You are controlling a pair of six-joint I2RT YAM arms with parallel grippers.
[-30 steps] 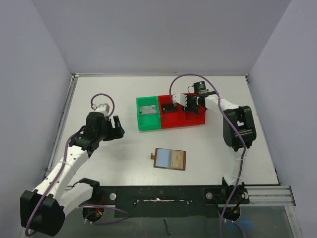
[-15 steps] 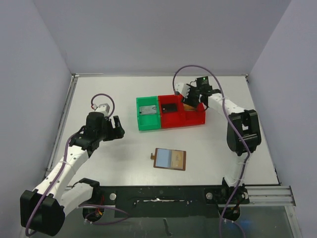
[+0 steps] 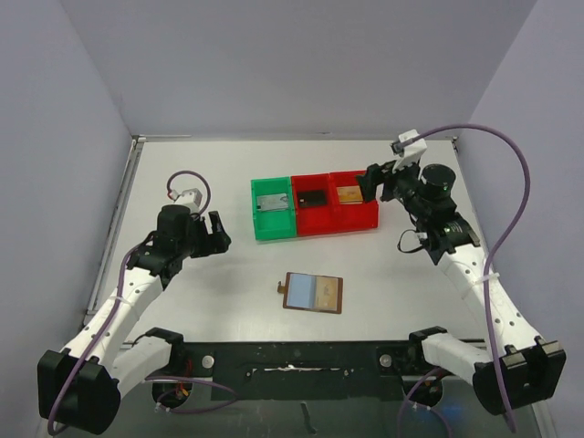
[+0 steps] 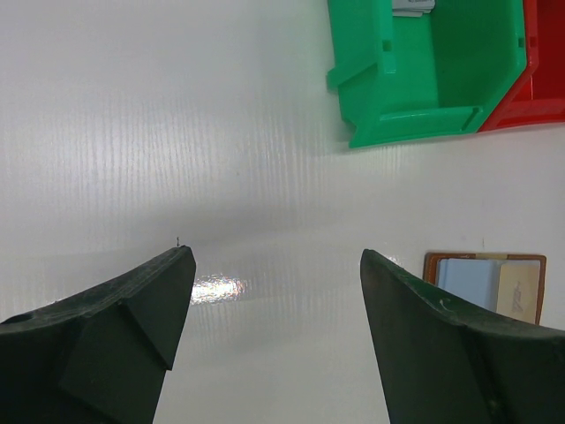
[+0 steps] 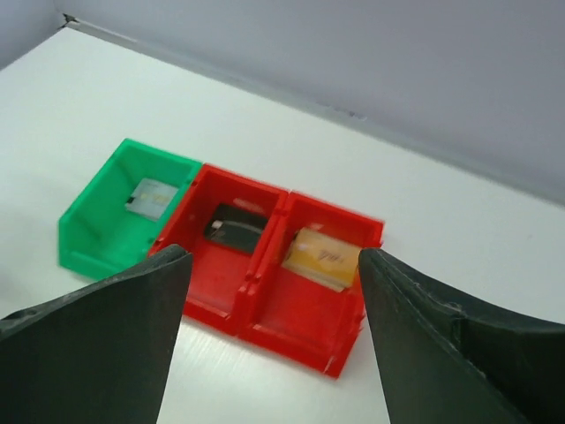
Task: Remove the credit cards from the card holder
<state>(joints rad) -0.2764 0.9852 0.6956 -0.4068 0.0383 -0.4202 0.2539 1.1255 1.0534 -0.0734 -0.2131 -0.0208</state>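
Note the right gripper (image 3: 372, 182) now pulled back from over the red bins (image 3: 333, 224) to just right of them, jaws spread and empty, with the gold card (image 3: 347, 193) left lying in the rightmost one. Read this as a finished drop, alongside a dark card (image 3: 315, 196) in the middle bin and a grey card (image 3: 271, 202) in the green bin (image 3: 274, 231). Check the card holder (image 3: 313, 293), lying open nearer the arms, for any remaining card, with the left gripper (image 3: 215, 235) unmoved to its far left, jaws spread and empty.
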